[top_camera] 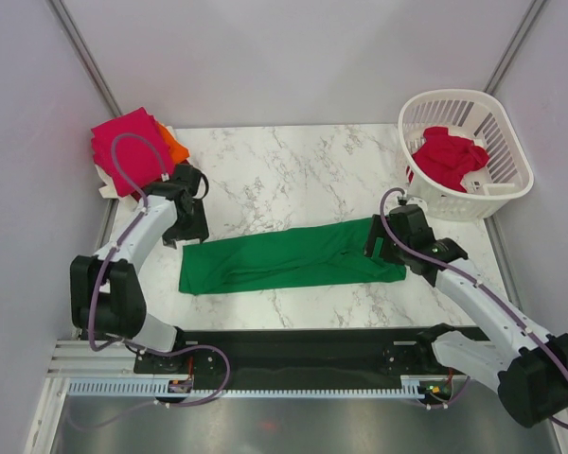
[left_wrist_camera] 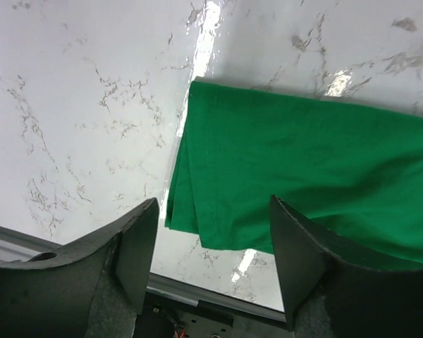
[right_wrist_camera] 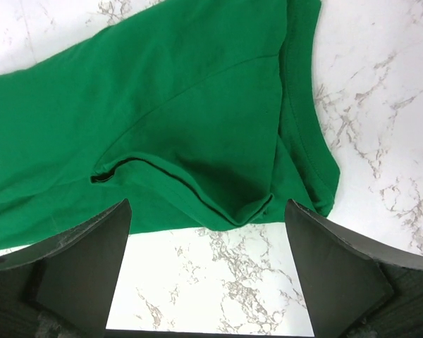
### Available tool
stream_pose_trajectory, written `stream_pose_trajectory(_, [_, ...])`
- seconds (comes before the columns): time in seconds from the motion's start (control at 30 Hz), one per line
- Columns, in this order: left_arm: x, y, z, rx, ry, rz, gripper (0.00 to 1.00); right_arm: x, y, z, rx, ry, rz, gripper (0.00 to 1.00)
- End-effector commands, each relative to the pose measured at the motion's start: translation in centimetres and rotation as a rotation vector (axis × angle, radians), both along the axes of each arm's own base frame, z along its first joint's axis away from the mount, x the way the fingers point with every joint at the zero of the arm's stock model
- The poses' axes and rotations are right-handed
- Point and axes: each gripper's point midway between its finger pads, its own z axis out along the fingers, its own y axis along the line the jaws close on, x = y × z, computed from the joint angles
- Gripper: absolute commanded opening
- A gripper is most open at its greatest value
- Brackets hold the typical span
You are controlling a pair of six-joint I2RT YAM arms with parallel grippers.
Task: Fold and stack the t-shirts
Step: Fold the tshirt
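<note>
Progress: green shirt point(top_camera: 289, 257) is half-folded, pink shirt point(top_camera: 125, 147) sits piled, red shirt point(top_camera: 447, 157) waits in basket point(top_camera: 517, 149); left gripper point(left_wrist_camera: 213, 205) and right gripper point(right_wrist_camera: 208, 208) hang open, empty.

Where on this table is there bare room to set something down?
The widest bare marble lies beyond the green shirt, between the pink pile and the basket. A narrow strip runs along the near edge. Both shirt ends are crowded by the left hand and right hand.
</note>
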Motion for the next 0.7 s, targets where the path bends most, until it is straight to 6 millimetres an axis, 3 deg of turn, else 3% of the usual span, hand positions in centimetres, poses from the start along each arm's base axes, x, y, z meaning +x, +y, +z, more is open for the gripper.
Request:
stream_pose_trajectory(0.0, [0.8, 0.3, -1.3, 0.029, 0.027, 0.043, 0.69, 1.4, 1.3, 0.7, 0.04, -0.033, 0.015, 0.98])
stream_pose_trajectory(0.23, [2.0, 0.7, -3.8, 0.066, 0.091, 0.067, 0.59, 2.3, 2.2, -0.1, 0.054, -0.03, 0.048, 0.98])
stream_pose_trajectory(0.33, [2.2, 0.4, -4.5, 0.04, 0.114, 0.07, 0.49, 2.6, 2.4, -0.6, 0.052, -0.024, 0.062, 0.98])
stream_pose_trajectory(0.47, [1.3, 0.4, -5.7, 0.041, 0.153, 0.091, 0.38, 2.8, 2.8, -1.7, 0.043, 0.001, 0.086, 0.98])
stream_pose_trajectory(0.67, [-0.5, 0.9, -6.9, 0.057, 0.185, 0.135, 0.37, 3.3, 3.9, -2.2, 0.055, 0.031, 0.144, 0.98])
